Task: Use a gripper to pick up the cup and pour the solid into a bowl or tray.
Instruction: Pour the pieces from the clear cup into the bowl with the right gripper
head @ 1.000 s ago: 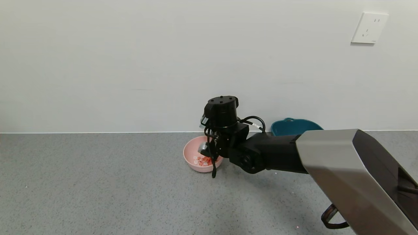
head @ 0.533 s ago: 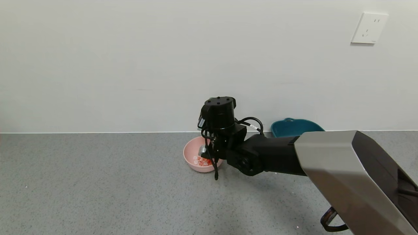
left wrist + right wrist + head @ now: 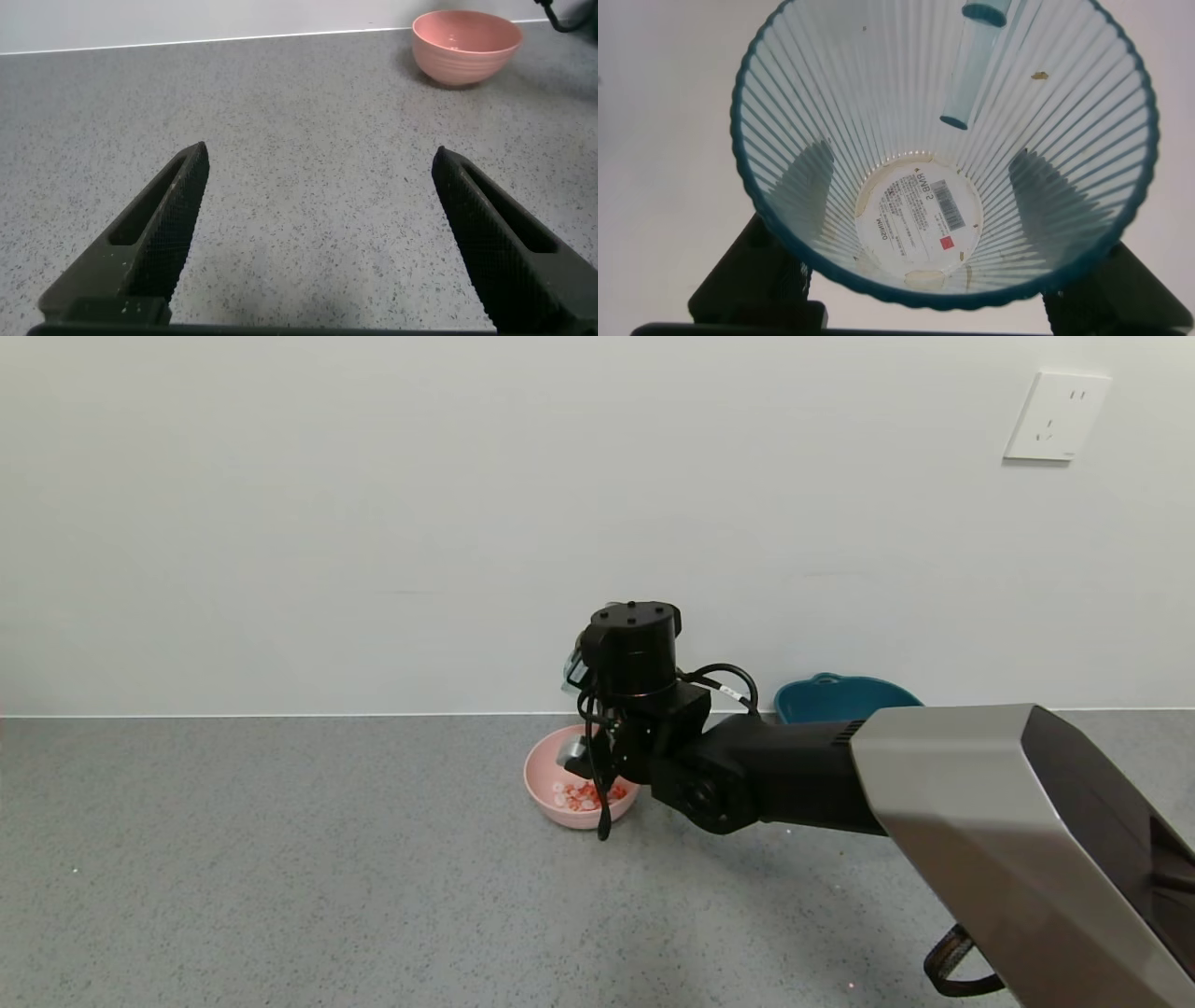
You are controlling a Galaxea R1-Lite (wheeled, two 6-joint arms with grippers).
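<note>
My right gripper [image 3: 590, 761] is shut on the cup [image 3: 572, 752] and holds it tipped over the pale pink bowl [image 3: 537, 775] near the wall. In the right wrist view I look into the ribbed teal cup [image 3: 943, 149]. It is empty, with only a label on its base, and the right gripper [image 3: 920, 219] has dark fingers [image 3: 808, 177] showing through both sides. The solid [image 3: 586, 794], red-orange and white bits, lies in the bowl. My left gripper [image 3: 320, 154] is open and empty well above the table, far from the bowl [image 3: 465, 44].
A dark teal tray [image 3: 845, 698] stands against the wall to the right of the bowl, behind my right forearm. A wall socket [image 3: 1055, 415] is at the upper right. The grey speckled table [image 3: 280, 859] stretches left and forward.
My right wrist has shifted a little over the bowl and the cup's end sits slightly higher and farther left. The bits stay in the bowl.
</note>
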